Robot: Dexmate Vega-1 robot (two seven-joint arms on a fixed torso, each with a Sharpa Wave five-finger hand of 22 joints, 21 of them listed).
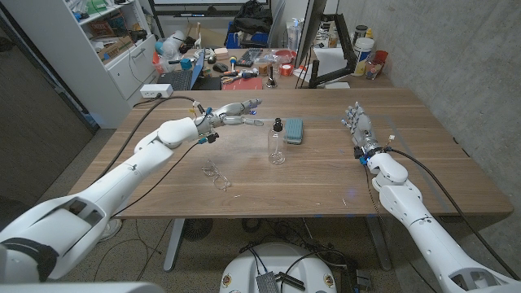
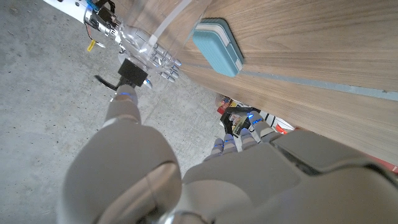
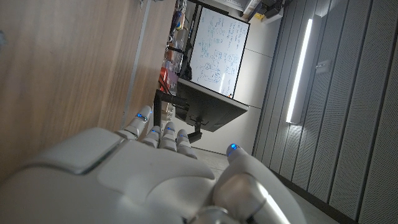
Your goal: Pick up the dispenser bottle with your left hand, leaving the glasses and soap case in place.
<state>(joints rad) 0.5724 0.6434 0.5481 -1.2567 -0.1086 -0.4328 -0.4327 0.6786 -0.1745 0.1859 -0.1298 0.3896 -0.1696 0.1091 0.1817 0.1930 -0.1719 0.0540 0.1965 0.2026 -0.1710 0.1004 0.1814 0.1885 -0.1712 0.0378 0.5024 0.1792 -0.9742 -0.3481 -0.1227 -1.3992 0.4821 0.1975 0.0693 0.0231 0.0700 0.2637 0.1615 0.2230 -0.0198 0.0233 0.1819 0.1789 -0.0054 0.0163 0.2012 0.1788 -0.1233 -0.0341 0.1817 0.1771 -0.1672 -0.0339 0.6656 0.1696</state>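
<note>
I see the bottle standing upright near the middle of the table, a clear one with a black pump top. Just beside it at about one o'clock lies the teal soap case, and the glasses lie well apart at roughly eight o'clock. My left hand hangs above the table at the bottle's ten o'clock, fingers stretched out and apart, holding nothing. My right hand is off at three o'clock, fingers straight and together, also holding nothing.

I judge the bottle light, probably near empty, stiff plastic, smooth and a bit slippery, and tall enough to tip at a nudge. I'd wrap the clear body around its middle, below the pump, coming in from the nine o'clock side so my fingers keep away from the case behind it.
</note>
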